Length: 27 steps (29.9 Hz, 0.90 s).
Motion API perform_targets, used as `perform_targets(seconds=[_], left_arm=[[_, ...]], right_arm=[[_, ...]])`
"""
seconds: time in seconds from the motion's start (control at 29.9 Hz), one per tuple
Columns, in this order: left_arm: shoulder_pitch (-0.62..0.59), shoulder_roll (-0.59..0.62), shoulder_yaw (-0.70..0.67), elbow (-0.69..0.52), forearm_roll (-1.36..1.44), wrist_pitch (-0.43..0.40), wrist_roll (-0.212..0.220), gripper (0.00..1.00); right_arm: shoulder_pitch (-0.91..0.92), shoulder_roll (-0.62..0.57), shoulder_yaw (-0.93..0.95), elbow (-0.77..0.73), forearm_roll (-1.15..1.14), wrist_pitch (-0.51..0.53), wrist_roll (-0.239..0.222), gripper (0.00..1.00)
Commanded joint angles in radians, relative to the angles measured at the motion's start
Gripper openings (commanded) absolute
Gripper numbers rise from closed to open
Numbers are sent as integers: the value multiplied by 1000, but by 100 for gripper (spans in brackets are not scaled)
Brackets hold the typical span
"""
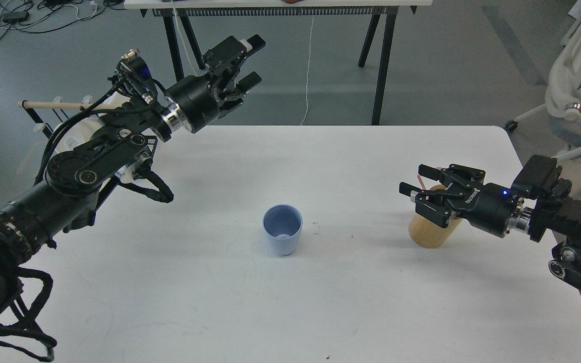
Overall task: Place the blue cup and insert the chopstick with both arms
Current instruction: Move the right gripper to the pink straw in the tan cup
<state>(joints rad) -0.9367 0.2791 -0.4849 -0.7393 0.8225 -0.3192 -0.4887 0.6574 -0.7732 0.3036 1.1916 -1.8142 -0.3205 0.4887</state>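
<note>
The pale blue cup stands upright and empty in the middle of the white table. A pink chopstick leans in the tan bamboo holder at the right; only its tip shows above my right gripper. My right gripper is open and hangs low over the holder's mouth, its fingers on either side of the chopstick's tip without visibly closing on it. My left gripper is open and empty, raised high beyond the table's far left edge.
A wooden rod of a rack with white mugs stands behind my left arm at the table's left. A black-legged table stands behind the white table. A white office chair is at the right.
</note>
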Motion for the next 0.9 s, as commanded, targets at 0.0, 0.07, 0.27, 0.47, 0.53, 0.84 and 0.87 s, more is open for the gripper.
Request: perform_targets(seconds=[0.0, 0.07, 0.27, 0.47, 0.53, 0.84, 0.87], left_arm=[[6, -3, 0, 3, 0, 3, 0, 98], [7, -5, 0, 5, 0, 5, 0, 98], [9, -6, 0, 11, 0, 8, 0, 98], [16, -9, 0, 12, 0, 11, 0, 98], [19, -9, -1, 12, -3, 11, 0, 98], [19, -8, -1, 35, -79, 9, 0, 98], [21, -8, -1, 34, -79, 9, 0, 98]], right_arm=[[1, -1, -11, -10, -5, 0, 0, 54], [2, -3, -20, -10, -5, 0, 0, 50], [2, -8, -20, -14, -22, -2, 0, 32], [4, -12, -21, -14, -25, -3, 0, 22], [5, -14, -18, -15, -25, -5, 0, 22], [14, -32, -12, -24, -25, -5, 0, 15], [14, -37, -12, -24, -25, -5, 0, 13]])
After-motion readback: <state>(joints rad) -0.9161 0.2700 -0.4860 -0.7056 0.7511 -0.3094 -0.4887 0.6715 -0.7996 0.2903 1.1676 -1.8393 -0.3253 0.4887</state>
